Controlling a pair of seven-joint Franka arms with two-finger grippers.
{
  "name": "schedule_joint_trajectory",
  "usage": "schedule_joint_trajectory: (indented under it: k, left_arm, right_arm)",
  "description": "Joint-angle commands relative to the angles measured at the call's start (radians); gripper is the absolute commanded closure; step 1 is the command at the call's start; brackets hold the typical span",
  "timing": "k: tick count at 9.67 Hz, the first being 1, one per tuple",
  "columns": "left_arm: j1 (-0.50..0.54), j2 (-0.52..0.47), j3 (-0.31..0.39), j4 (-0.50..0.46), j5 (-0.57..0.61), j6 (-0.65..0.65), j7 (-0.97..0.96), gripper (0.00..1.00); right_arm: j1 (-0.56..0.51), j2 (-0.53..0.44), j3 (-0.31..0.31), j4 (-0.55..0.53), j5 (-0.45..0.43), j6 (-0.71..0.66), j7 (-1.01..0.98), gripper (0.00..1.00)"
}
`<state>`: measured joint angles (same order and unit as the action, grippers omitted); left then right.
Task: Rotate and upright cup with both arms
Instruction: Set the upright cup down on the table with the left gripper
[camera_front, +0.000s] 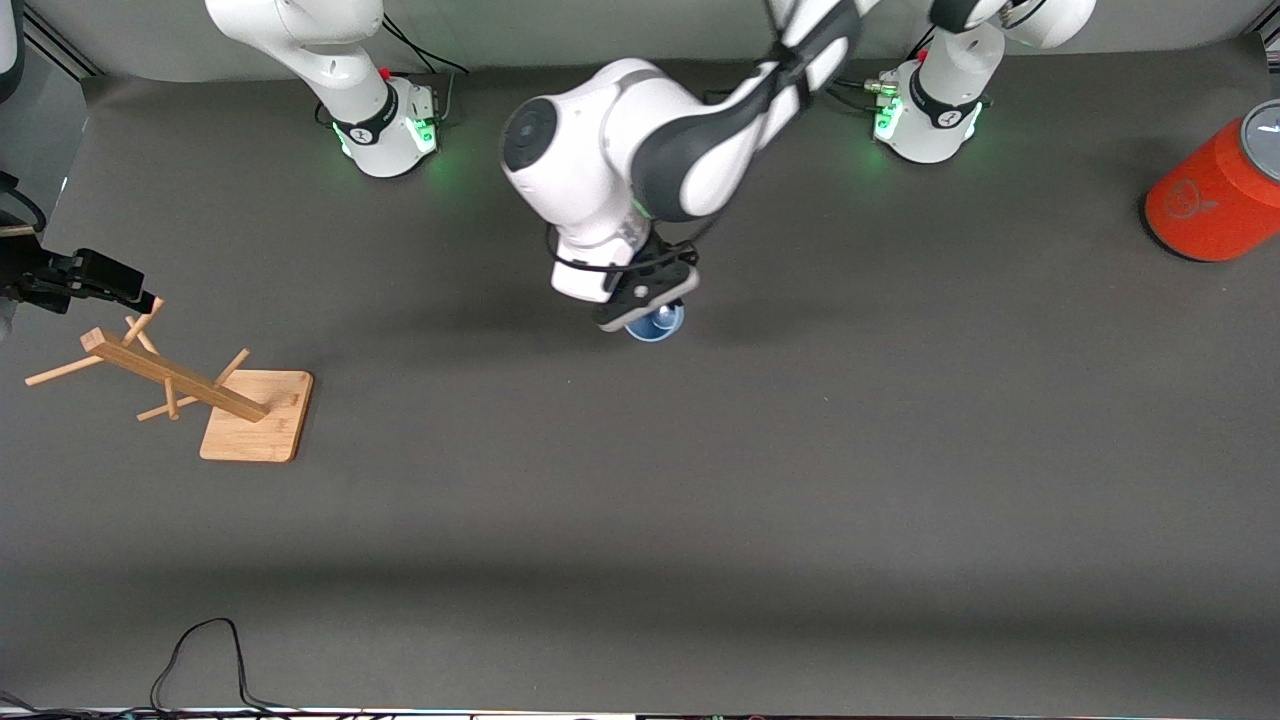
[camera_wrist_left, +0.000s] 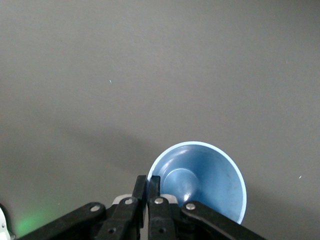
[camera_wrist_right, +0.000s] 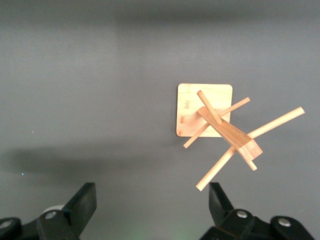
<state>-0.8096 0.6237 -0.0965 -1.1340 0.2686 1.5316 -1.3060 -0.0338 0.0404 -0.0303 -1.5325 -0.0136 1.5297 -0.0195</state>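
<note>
Light-blue plastic fills the space just under the left gripper (camera_wrist_left: 148, 186): the cup (camera_wrist_left: 200, 178) sits mouth-up toward the wrist camera, and the fingers (camera_wrist_left: 154, 184) are pressed together on its rim wall, pinching it. In the front view the cup (camera_front: 656, 324) peeks out below the left gripper (camera_front: 648, 300), near the middle of the table (camera_front: 700, 500); whether its base touches the cloth or hangs just clear is hard to judge. The grasp looks made, so the rotating step is in hand. Next probably calls for a handover or steadying by the right gripper (camera_wrist_right: 152, 202), which waits spread wide over the wooden rack (camera_wrist_right: 220, 127).
</note>
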Motion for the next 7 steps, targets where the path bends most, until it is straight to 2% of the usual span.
schedule_joint_trajectory:
  k: [1,2,3,7]
  left_arm:
    - [0.058,-0.274,0.001,-0.386,-0.045,0.213,-0.030,1.00]
    - [0.075,-0.344,0.003,-0.502,-0.048,0.295,-0.077,1.00]
    - [0.096,-0.375,0.003,-0.573,-0.055,0.356,-0.108,1.00]
    - [0.109,-0.372,0.005,-0.756,-0.068,0.596,-0.428,1.00]
  right_arm:
    - [0.005,0.001,0.000,0.003,-0.011,0.006,-0.010,0.00]
    - [0.005,0.001,0.000,0.005,-0.011,0.006,-0.010,0.00]
    - [0.005,0.001,0.000,0.005,-0.011,0.006,-0.010,0.00]
    - [0.003,0.001,0.000,0.005,-0.011,0.006,-0.010,0.00]
